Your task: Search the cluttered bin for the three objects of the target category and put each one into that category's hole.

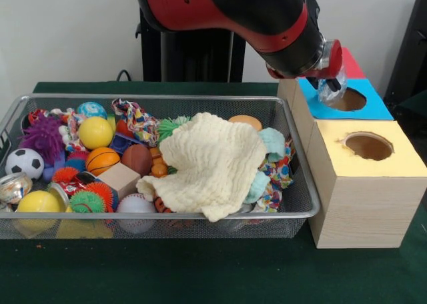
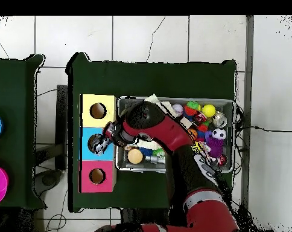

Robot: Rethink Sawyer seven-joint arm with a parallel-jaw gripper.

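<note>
Yellow box [image 1: 370, 184], cloth-heaped wire bin [image 1: 293, 214], fingers [image 1: 331, 85] over blue hole [image 1: 347, 100]

Hanging above the round hole [image 1: 348, 100] in the blue-topped box [image 1: 373, 107]: a clear, crinkly plastic object [image 1: 330, 89], gripped from above. Sitting alongside, a yellow-topped box [image 1: 373, 177] and a red-topped box [image 1: 350, 64] flanking the blue one, all just beside the wire bin [image 1: 293, 214].

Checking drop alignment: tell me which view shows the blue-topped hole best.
Front view: the blue-topped hole shows clearly, with the tool holding something shiny at its rim. Overhead, the tool covers that hole partly.
</note>
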